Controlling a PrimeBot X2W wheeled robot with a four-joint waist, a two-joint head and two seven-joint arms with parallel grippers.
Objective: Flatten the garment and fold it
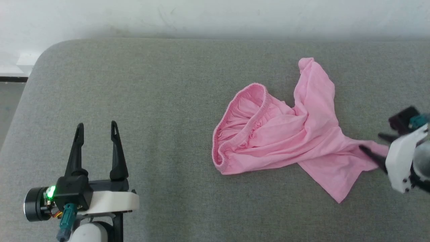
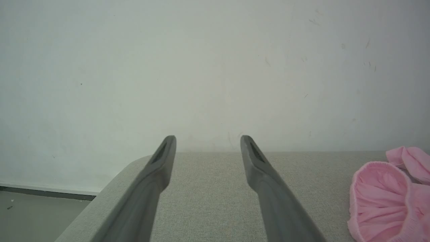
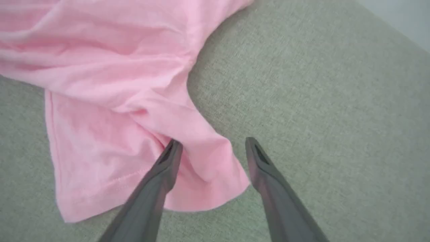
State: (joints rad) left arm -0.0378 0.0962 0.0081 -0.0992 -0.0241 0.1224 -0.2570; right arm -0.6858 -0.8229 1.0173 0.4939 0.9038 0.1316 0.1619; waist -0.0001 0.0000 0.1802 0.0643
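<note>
Our right gripper [image 1: 374,143] sits at the right edge of the head view with its two dark fingers spread apart. They straddle the tip of one leg of the garment [image 1: 278,134] without clamping it. In the right wrist view, that gripper [image 3: 211,144] has one finger lying over the pink cloth [image 3: 117,84], and a loose fold bulges between the two. Our left gripper [image 1: 97,125] rests at the lower left of the head view, fingers also apart, well away from the cloth. The garment lies rumpled right of centre on the grey cushioned surface [image 1: 151,117], its gathered elastic band [image 1: 247,130] gaping open toward the left. In the left wrist view, that gripper [image 2: 208,139] faces a pale wall [image 2: 215,67], with the garment [image 2: 379,198] at the lower right.
</note>
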